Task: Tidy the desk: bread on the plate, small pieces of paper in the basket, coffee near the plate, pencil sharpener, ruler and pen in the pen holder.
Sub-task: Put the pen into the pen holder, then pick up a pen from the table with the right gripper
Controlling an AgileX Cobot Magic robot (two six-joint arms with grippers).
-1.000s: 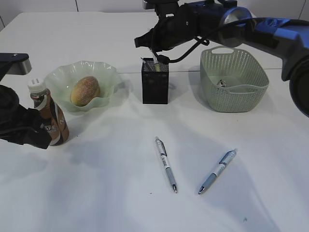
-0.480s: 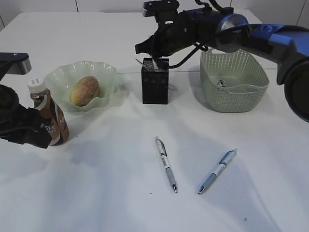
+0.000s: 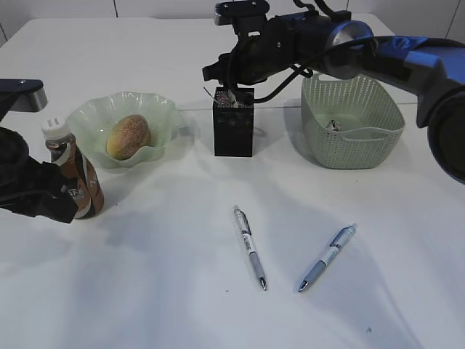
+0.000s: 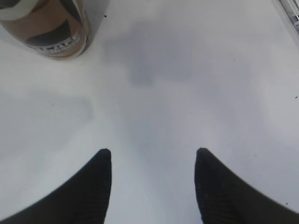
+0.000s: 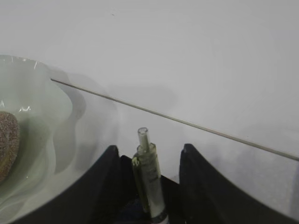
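In your exterior view, the right gripper (image 3: 231,86) hangs over the black square mesh pen holder (image 3: 233,129); the golden-brown bun (image 3: 128,136) sits in the ruffled pale green glass plate (image 3: 163,116). Left wrist view: the left gripper (image 4: 153,161) is spread apart, empty, near the brown coffee bottle (image 4: 51,28). Right wrist view: fingers (image 5: 110,175) parted around a clear pen (image 5: 149,175), not clamping it.

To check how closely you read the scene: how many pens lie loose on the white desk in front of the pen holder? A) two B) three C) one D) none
A: two pens lie flat on the desk, one pen near the middle and another pen to its right, both in front of the pen holder.
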